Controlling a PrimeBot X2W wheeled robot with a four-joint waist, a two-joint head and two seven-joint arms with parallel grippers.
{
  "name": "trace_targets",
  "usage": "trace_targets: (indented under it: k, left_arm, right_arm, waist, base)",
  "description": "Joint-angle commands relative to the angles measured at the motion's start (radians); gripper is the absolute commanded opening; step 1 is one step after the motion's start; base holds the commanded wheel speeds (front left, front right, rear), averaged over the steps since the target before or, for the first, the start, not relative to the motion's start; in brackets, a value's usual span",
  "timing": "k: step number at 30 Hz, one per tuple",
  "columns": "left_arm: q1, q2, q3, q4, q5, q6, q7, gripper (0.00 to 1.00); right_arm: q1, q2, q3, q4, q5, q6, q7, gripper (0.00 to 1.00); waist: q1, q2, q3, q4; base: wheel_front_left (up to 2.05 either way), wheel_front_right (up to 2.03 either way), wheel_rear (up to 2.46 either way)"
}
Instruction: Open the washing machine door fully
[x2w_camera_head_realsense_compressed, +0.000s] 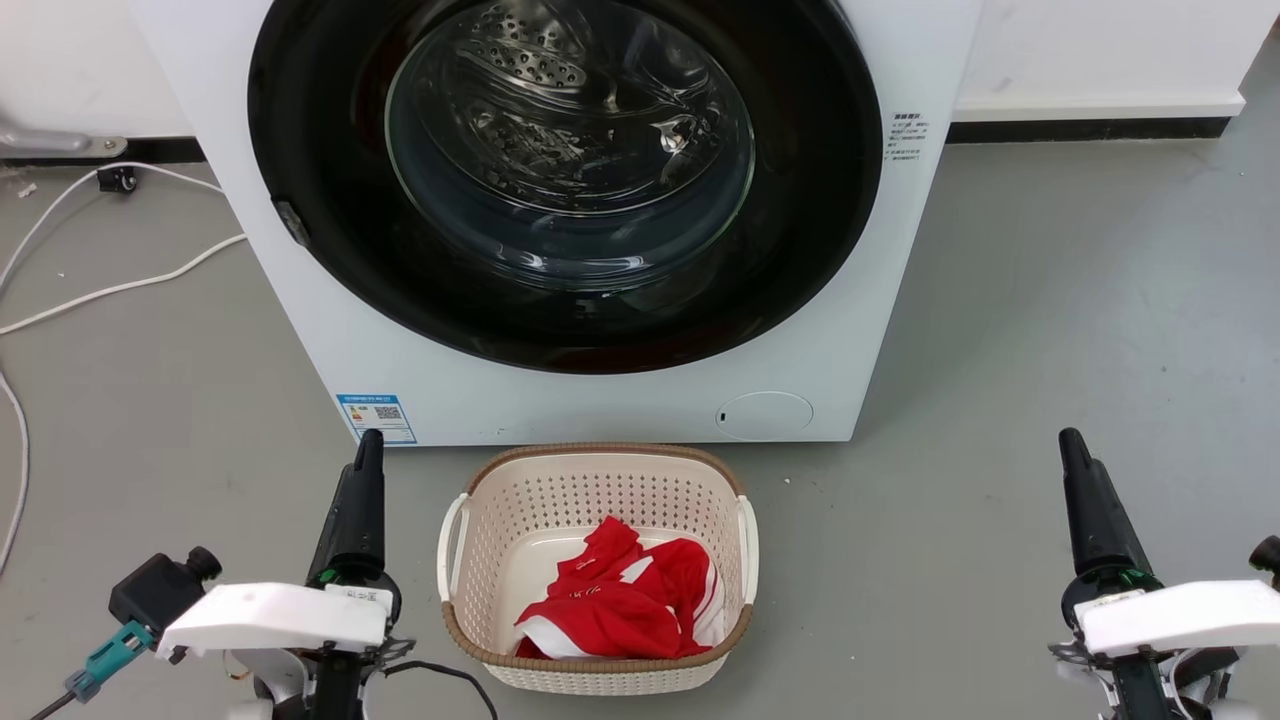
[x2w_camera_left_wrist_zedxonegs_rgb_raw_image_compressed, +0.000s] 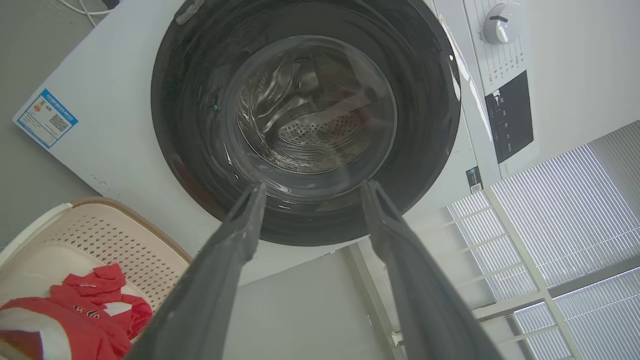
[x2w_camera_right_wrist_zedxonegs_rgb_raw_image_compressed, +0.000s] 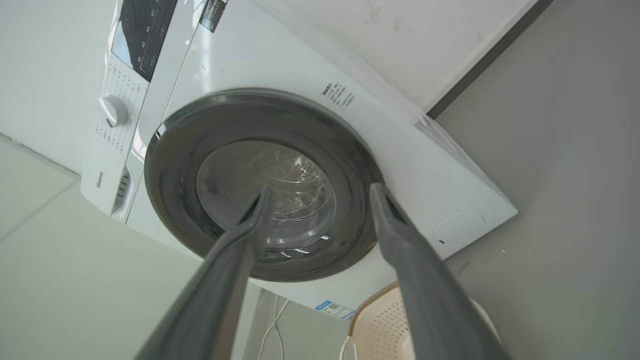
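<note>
Left end effector (x2w_camera_head_realsense_compressed: 369, 445) stands fingers apart; right end effector (x2w_camera_head_realsense_compressed: 1072, 445) likewise.

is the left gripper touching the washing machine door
Apart. In the head view the left gripper ends down by the blue label, with white washing machine front between it and the washing machine door.
</note>
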Motion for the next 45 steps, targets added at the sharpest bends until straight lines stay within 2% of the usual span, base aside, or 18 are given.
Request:
trace_targets:
  k: [1, 17, 45]
  left_arm:
    - [-0.021, 0.003, -0.007, -0.023, 0.055, -0.002, -0.014, 1.00]
    - [-0.018, 0.003, -0.044, -0.035, 0.354, -0.003, -0.067, 1.00]
    - [-0.020, 0.002, -0.053, -0.018, 0.705, 0.007, -0.143, 1.00]
  right_arm:
    - [0.002, 0.000, 0.001, -0.027, -0.067, 0.000, -0.014, 1.00]
    - [0.028, 0.002, 0.003, -0.053, -0.357, 0.000, -0.067, 1.00]
    - [0.062, 0.005, 0.003, -0.078, -0.732, 0.000, -0.117, 1.00]
  waist:
    - [0.0000, 0.0000, 0.000, 0.001]
    - [0.0000, 0.0000, 0.002, 0.006]
    - [0.0000, 0.0000, 0.005, 0.011]
  base:
    - [0.00, 0.00, 0.00]
    - [0.00, 0.00, 0.00]
    - [0.00, 0.00, 0.00]
